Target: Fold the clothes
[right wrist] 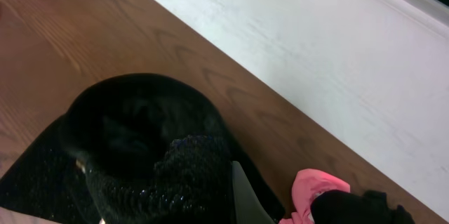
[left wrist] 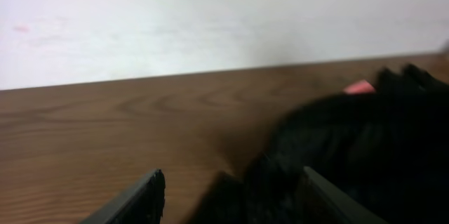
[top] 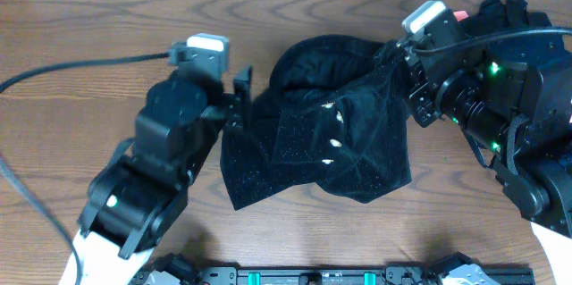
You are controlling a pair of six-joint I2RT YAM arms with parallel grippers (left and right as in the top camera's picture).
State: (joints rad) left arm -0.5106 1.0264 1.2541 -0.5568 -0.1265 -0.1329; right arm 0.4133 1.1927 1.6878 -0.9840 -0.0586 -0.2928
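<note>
The clothes (left wrist: 351,154) are showing only as a dark blur in the left wrist view, whose lower edge is cropping the left claw (left wrist: 233,182), while a pink object (right wrist: 316,185) is peeking out unidentifiably.

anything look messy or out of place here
Yes: the black garment lies bunched in a crumpled heap, not flat, with one edge drawn up to the right gripper. A pink item also lies near that gripper, apart from the garment.

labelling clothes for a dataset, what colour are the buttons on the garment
Pearly white buttons against the black, glitter-flecked garment; clearest in the overhead view.
</note>
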